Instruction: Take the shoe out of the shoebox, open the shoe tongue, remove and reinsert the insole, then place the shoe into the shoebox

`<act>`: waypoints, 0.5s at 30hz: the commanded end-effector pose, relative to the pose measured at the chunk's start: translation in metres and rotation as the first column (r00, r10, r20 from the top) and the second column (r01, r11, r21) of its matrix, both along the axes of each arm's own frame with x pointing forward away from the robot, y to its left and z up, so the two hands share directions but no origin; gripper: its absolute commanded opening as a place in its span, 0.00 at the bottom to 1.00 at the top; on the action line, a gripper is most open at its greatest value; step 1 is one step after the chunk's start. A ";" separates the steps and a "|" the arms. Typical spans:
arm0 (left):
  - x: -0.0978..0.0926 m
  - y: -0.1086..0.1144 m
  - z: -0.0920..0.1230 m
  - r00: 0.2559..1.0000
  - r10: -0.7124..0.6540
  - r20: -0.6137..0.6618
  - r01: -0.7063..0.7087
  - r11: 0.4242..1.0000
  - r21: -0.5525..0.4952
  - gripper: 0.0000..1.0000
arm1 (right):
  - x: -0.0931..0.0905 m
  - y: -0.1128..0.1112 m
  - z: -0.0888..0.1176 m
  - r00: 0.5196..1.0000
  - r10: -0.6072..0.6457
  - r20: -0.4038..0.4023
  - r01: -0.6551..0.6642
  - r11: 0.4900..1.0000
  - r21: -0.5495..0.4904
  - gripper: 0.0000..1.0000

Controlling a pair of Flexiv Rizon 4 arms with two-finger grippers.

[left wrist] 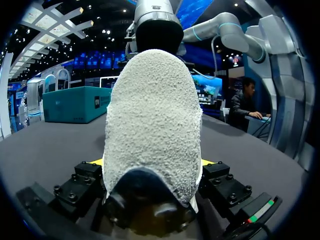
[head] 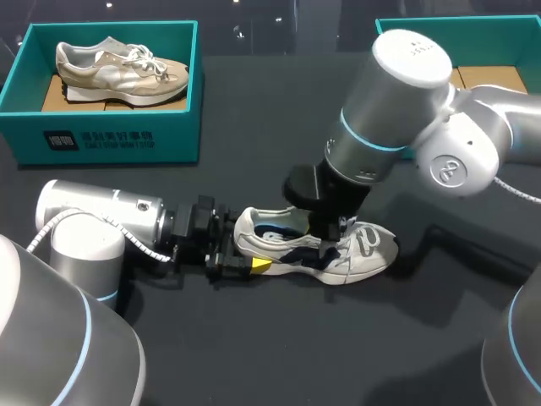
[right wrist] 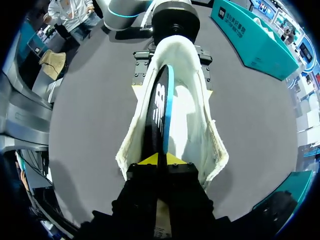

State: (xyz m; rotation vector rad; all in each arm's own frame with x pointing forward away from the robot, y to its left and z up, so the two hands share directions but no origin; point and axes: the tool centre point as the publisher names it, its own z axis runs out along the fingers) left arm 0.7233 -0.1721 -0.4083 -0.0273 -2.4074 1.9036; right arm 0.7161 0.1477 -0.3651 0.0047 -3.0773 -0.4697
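A white shoe (head: 363, 254) lies on its sole on the dark table, toe to the right. My left gripper (head: 245, 247) holds its heel, one finger on each side. In the left wrist view the fuzzy heel (left wrist: 150, 115) fills the gap between the wide-set fingers. My right gripper (head: 325, 241) comes down into the shoe's opening. In the right wrist view its yellow tips (right wrist: 161, 160) are pinched on the black and blue insole (right wrist: 159, 110), which stands on edge inside the shoe (right wrist: 200, 130).
A teal shoebox (head: 110, 139) at the back left holds a beige shoe (head: 118, 72). Another teal shoebox (head: 473, 25) stands at the back right, partly hidden by my right arm. Bare dark tabletop (head: 279, 355) lies in front of the shoe.
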 end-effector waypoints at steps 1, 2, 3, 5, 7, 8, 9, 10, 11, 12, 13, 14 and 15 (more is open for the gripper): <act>0.001 0.001 0.000 1.000 0.003 0.000 -0.003 1.000 0.000 0.00 | -0.002 -0.012 0.002 1.000 0.014 0.012 -0.015 0.995 0.099 0.00; 0.001 0.001 0.000 1.000 0.003 0.000 -0.003 1.000 0.000 0.00 | -0.001 -0.012 0.003 1.000 0.023 0.008 -0.024 0.995 0.099 0.00; 0.001 0.001 0.000 1.000 0.003 0.000 -0.003 1.000 0.000 0.00 | 0.000 -0.012 0.005 0.999 0.037 0.011 -0.038 0.994 0.107 0.00; 0.001 0.001 0.000 1.000 0.003 0.000 -0.003 1.000 0.000 0.00 | 0.002 -0.011 0.007 0.999 0.047 0.010 -0.047 0.992 0.117 0.00; 0.001 0.001 0.000 1.000 0.003 0.000 -0.003 1.000 0.000 0.00 | 0.005 -0.012 0.008 0.999 0.054 0.006 -0.054 0.990 0.133 0.00; 0.001 0.001 0.000 1.000 0.003 0.000 -0.003 1.000 0.000 0.00 | 0.006 -0.013 0.009 0.998 0.064 0.010 -0.064 0.988 0.143 0.00; 0.001 0.001 0.000 1.000 0.003 0.000 -0.003 1.000 0.000 0.00 | 0.007 -0.012 0.010 0.997 0.071 0.014 -0.072 0.986 0.150 0.00; 0.001 0.001 0.000 1.000 0.003 0.000 -0.003 1.000 0.000 0.00 | 0.007 -0.012 0.012 0.996 0.083 0.024 -0.085 0.985 0.151 0.00; 0.001 0.001 0.000 1.000 0.003 0.000 -0.003 1.000 0.000 0.00 | 0.008 -0.010 0.015 0.995 0.096 0.034 -0.100 0.983 0.153 0.00; 0.001 0.001 0.000 1.000 0.003 0.000 -0.003 1.000 0.000 0.00 | 0.009 -0.009 0.017 0.994 0.105 0.038 -0.109 0.982 0.151 0.00; 0.001 0.001 0.000 1.000 0.003 0.000 -0.003 1.000 0.000 0.00 | 0.010 -0.007 0.020 0.992 0.116 0.043 -0.122 0.981 0.151 0.00; 0.001 0.001 0.000 1.000 0.003 0.000 -0.003 1.000 0.000 0.00 | 0.011 -0.007 0.021 0.991 0.126 0.047 -0.132 0.979 0.153 0.00; 0.001 0.001 0.000 1.000 0.003 0.000 -0.003 1.000 0.000 0.00 | 0.011 -0.006 0.022 0.991 0.129 0.047 -0.135 0.979 0.154 0.00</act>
